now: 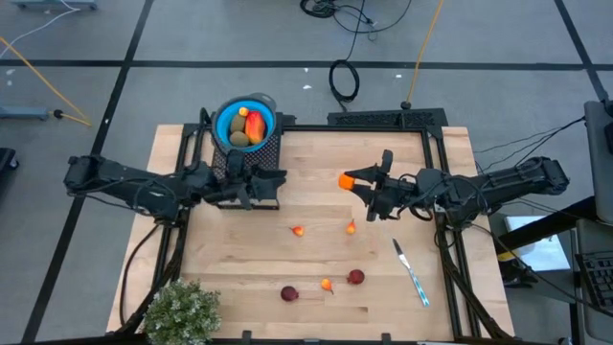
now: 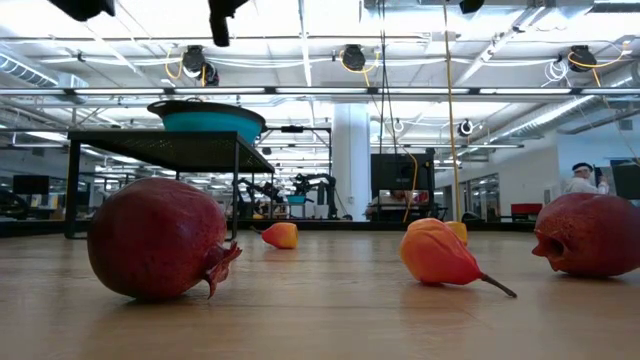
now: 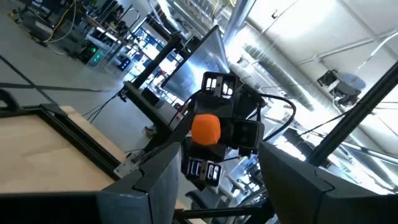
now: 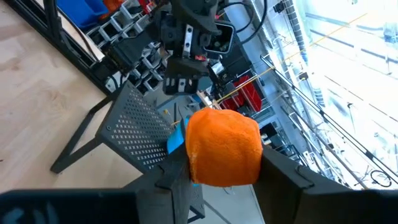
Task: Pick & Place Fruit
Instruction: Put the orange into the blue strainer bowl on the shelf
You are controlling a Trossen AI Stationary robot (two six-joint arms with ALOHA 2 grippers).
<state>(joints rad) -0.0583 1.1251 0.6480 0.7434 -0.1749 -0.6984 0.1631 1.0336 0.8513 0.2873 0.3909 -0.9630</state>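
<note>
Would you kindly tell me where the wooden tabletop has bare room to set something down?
Free: the wood between the black mesh stand and the bushy green plant. Crowded: the front middle, with two dark red balls and small orange pieces, beside the white-and-blue utensil.

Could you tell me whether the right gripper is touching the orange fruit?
Touching: in the right wrist view the right gripper has both fingers pressed against the orange fruit, clamped between them.

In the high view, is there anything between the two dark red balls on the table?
Yes. In the high view, one small orange piece lies between the left dark red ball and the right dark red ball.
</note>
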